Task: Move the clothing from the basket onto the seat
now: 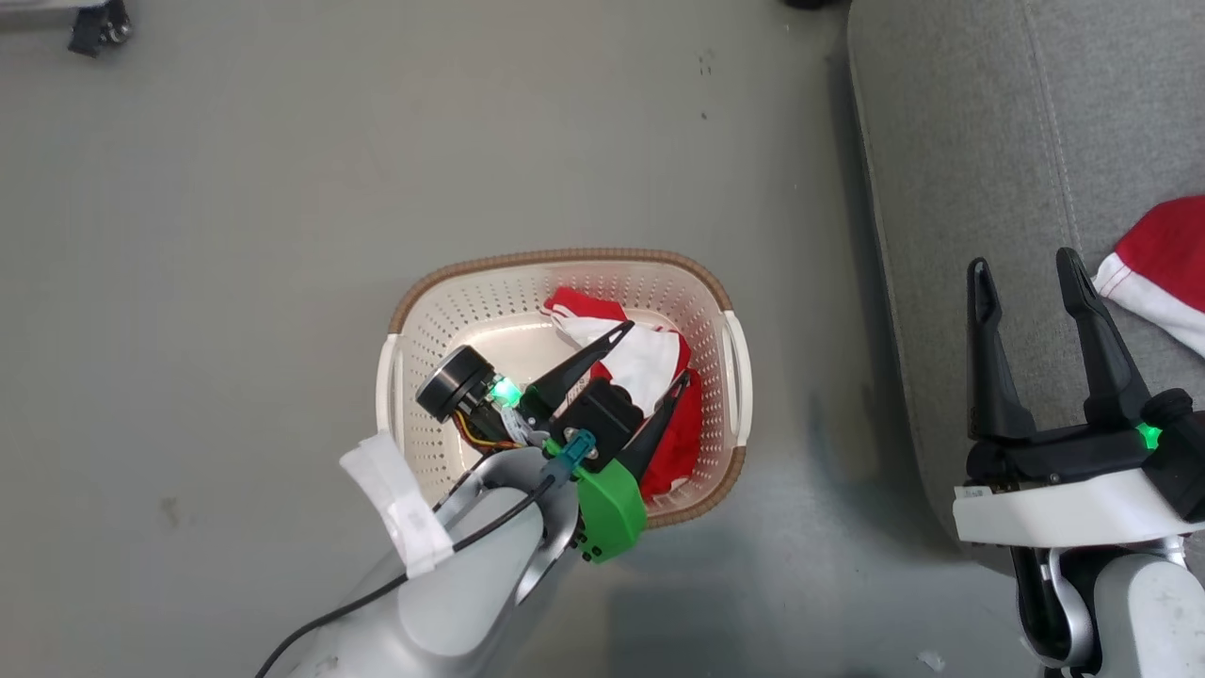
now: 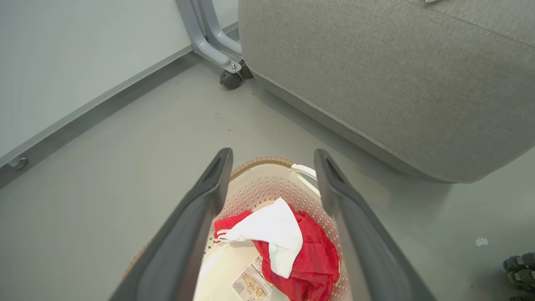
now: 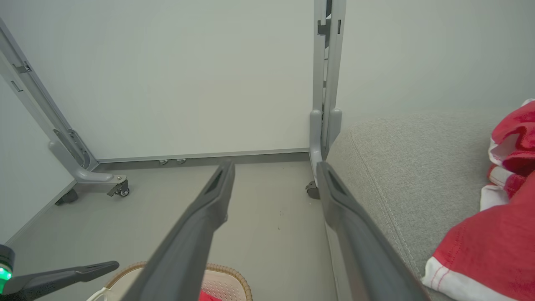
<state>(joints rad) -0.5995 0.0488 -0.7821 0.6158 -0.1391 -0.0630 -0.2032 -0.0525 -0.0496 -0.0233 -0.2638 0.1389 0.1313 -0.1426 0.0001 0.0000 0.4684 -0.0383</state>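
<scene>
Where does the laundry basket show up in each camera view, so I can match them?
Head view: the basket sits at the centre, on the floor, under the left claw.
Left wrist view: the basket is at bottom centre, between that claw's fingers.
Right wrist view: the basket rim is at the bottom edge, left of centre.
Shared landmark: the grey sofa, beside the basket in all three.

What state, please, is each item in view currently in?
Cream perforated plastic basket, upright on the floor, clothing inside.
Red-and-white fabric garment in basket, crumpled, not gripped.
Red-and-white fabric garment on sofa, lying on the cushion.
Grey textured fabric sofa, bearing one garment.
Left gripper, open, over the basket.
Right gripper, open, empty, over the sofa's edge.
</scene>
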